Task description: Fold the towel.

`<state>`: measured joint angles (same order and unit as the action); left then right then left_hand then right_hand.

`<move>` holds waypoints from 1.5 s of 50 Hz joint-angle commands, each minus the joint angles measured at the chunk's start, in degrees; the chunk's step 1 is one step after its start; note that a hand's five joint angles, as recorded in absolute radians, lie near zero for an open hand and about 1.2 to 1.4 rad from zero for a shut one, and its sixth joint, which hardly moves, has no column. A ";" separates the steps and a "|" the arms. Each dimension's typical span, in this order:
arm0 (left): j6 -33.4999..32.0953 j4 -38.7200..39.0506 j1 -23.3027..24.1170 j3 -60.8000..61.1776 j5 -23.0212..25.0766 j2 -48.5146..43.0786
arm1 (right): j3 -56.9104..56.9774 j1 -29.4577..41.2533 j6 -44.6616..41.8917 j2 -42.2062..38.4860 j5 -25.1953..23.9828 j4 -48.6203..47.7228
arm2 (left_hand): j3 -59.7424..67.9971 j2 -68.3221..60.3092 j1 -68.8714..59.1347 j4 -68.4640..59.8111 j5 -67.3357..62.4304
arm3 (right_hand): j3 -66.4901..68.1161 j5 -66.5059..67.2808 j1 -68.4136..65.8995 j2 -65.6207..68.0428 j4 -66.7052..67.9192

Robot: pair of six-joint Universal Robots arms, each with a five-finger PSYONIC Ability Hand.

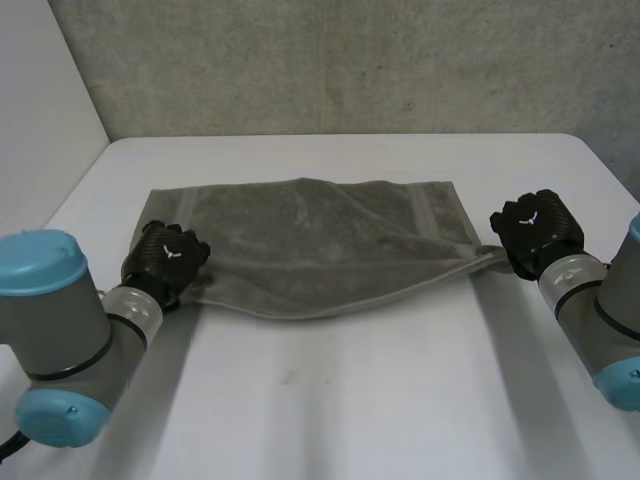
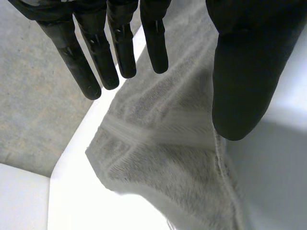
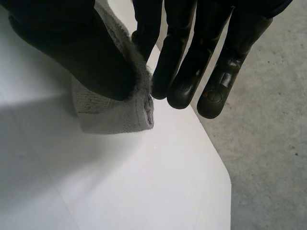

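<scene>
The towel (image 1: 320, 240) is spread on the table (image 1: 330, 400) between the two hands. Whether it is already doubled over cannot be told, as no separate layers are made out. Its near edge is drawn into a sagging curve, pulled taut toward the right hand (image 1: 535, 232). In the right wrist view, a corner of the towel (image 3: 115, 112) is pinched between that hand's thumb and fingers.

The left hand (image 1: 168, 255) is set over the opposite near corner. In its own wrist view the fingers are held straight and wide of the thumb, the towel (image 2: 168, 158) lies beneath them, and nothing is gripped.

The fold is judged barely begun: one corner is taken, the other is not yet seized, and the carrying-over is left to do. Bare table is left beyond the towel and on the robot's side of both hands. The table edges run well clear of each hand's fingertips, so room is offered outward.
</scene>
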<state>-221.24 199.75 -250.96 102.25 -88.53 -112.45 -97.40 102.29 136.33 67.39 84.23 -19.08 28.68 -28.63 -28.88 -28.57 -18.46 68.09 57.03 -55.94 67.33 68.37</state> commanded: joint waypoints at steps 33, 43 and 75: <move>18.04 -8.24 -5.33 5.14 7.85 2.59 | 0.90 -1.92 4.91 -2.17 -0.04 1.06 | 5.76 -5.81 -5.56 -5.87 -5.98 | 11.91 12.97 -24.06 12.67 11.63; 17.69 -7.62 -9.98 7.34 8.29 2.50 | 0.81 -1.92 4.82 -2.44 -0.12 1.06 | 3.91 -3.96 -3.71 -4.02 -4.13 | 11.91 12.97 -24.06 12.67 11.63; 17.25 -3.75 -11.30 4.62 8.29 -2.51 | 0.54 -1.83 4.82 -2.79 -0.47 1.06 | 8.62 -8.67 -8.42 -8.73 -8.84 | 11.91 12.97 -24.06 12.67 11.63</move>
<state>-203.99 196.00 -262.34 108.26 -80.25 -114.35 -96.85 100.46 141.15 64.76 83.80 -18.02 30.68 -30.65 -30.71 -30.74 -20.74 68.09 57.18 -55.94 67.33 68.37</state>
